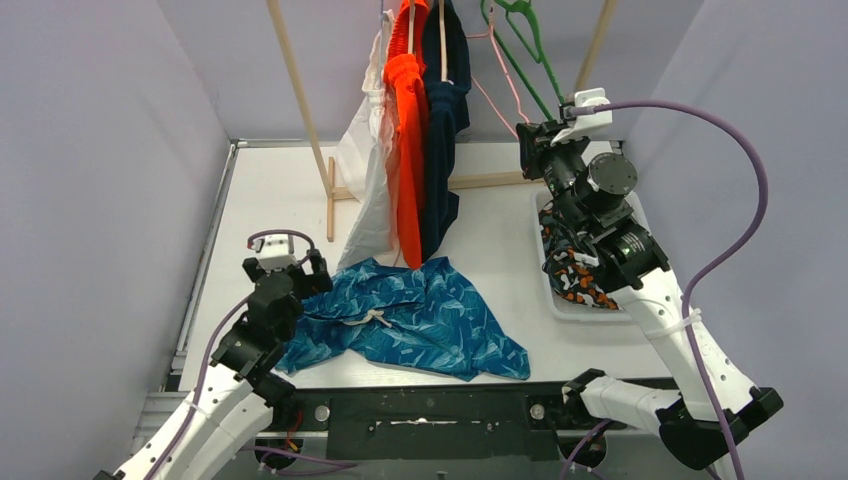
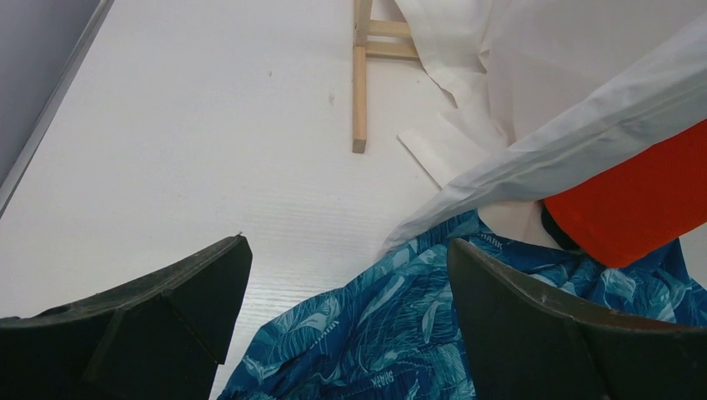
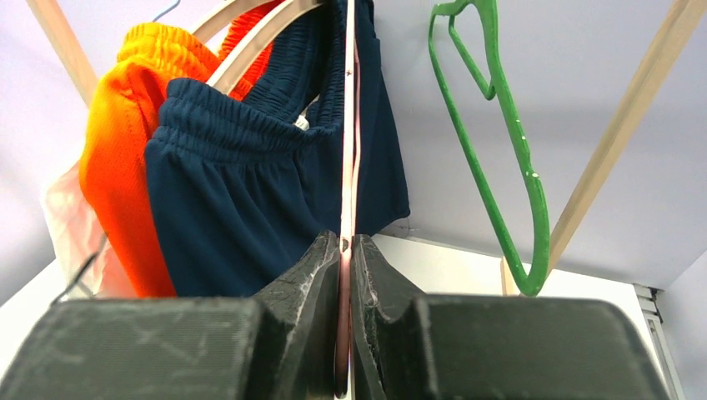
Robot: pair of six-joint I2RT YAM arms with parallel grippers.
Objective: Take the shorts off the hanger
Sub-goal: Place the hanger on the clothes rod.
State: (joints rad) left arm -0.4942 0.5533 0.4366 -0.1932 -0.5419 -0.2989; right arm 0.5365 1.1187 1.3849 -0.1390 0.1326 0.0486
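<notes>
**Right gripper pinches a thin pink hanger at the rack; left gripper waits wide over the table.**

My right gripper (image 3: 346,246) is closed tight on the thin pink hanger (image 3: 348,142), which looks bare. I think I hold it so it stays apart from the dark navy fabric shorts (image 3: 242,200) just beside it, at the upper centre of the overhead view. The bright orange shorts (image 1: 408,150) and the white shorts (image 1: 365,170) hang there too. My left gripper (image 2: 348,258) stands wide and holds nothing, above the blue leaf-patterned shorts (image 2: 392,342) spread at lower centre. The camouflage shorts (image 1: 572,275) lie in the white tray (image 1: 590,312) at the right.
</notes>
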